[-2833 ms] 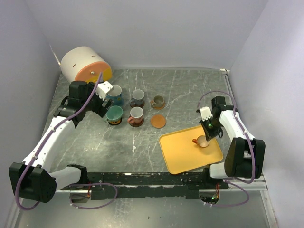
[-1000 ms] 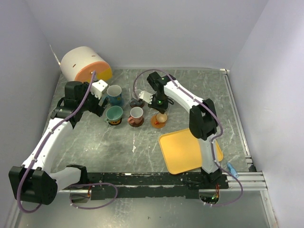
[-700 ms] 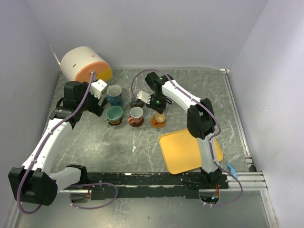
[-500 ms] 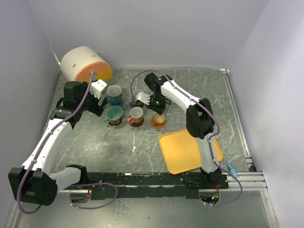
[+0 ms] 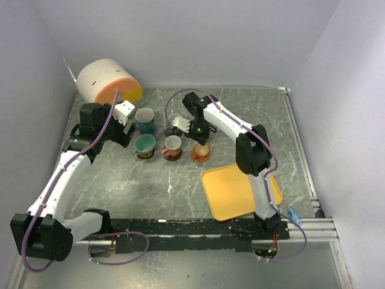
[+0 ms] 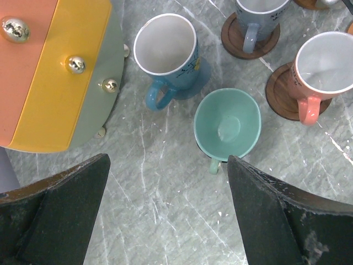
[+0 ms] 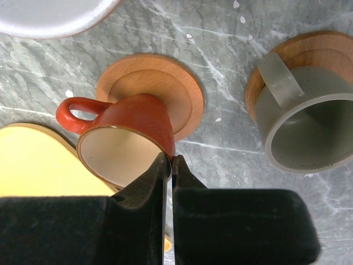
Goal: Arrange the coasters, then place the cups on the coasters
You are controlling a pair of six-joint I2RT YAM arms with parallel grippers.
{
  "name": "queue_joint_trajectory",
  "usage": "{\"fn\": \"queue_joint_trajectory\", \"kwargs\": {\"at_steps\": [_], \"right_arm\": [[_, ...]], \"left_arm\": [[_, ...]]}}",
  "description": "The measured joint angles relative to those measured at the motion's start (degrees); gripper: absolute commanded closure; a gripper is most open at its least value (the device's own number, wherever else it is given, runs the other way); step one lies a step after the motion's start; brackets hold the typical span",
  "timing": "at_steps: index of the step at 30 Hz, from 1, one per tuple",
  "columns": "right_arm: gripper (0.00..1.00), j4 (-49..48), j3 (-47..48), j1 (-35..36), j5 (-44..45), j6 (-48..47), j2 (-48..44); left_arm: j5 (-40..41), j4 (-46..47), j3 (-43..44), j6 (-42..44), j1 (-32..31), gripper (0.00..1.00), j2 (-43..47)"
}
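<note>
My right gripper is shut on the rim of the orange-red cup. The cup is tilted, with its base over the orange coaster; in the top view the cup sits right of the reddish cup. An olive-grey cup stands on another coaster. My left gripper is open above bare table, near the teal cup. The blue cup stands on a slate blue coaster. The grey cup and the reddish cup stand on dark brown coasters.
The big white-and-orange cylinder lies at the back left, close to my left gripper. A yellow tray lies at the front right. Walls close in the table on the left, back and right.
My right arm has carried the orange-red cup from the yellow tray to the orange coaster, and over the last second has settled slightly lower. The left arm has hardly moved.
</note>
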State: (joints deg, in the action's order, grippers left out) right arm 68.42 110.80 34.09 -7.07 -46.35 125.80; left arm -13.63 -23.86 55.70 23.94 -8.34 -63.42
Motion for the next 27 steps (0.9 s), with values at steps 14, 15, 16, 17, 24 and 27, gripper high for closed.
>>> {"fn": "queue_joint_trajectory", "kwargs": {"at_steps": [14, 15, 16, 17, 24, 27], "right_arm": [[0.99, -0.1, 1.8, 0.0, 0.8, 0.8, 1.5], [0.99, -0.1, 2.1, 0.0, 0.9, 0.9, 1.7], [0.99, -0.1, 2.1, 0.0, 1.1, 0.9, 1.9], [0.98, -0.1, 2.2, 0.0, 1.2, 1.0, 1.9], [0.90, 0.0, 2.6, 0.0, 1.6, 1.1, 2.3], [0.79, 0.0, 2.6, 0.0, 1.6, 1.2, 2.3]], "left_arm": [[0.0, 0.0, 0.0, 0.0, 0.0, 0.01, 0.0], [0.0, 0.0, 0.0, 0.0, 0.0, 0.01, 0.0], [0.0, 0.0, 0.0, 0.0, 0.0, 0.01, 0.0], [0.0, 0.0, 0.0, 0.0, 0.1, 0.01, 0.0], [0.0, 0.0, 0.0, 0.0, 0.3, 0.01, 0.0], [0.0, 0.0, 0.0, 0.0, 0.3, 0.01, 0.0]]}}
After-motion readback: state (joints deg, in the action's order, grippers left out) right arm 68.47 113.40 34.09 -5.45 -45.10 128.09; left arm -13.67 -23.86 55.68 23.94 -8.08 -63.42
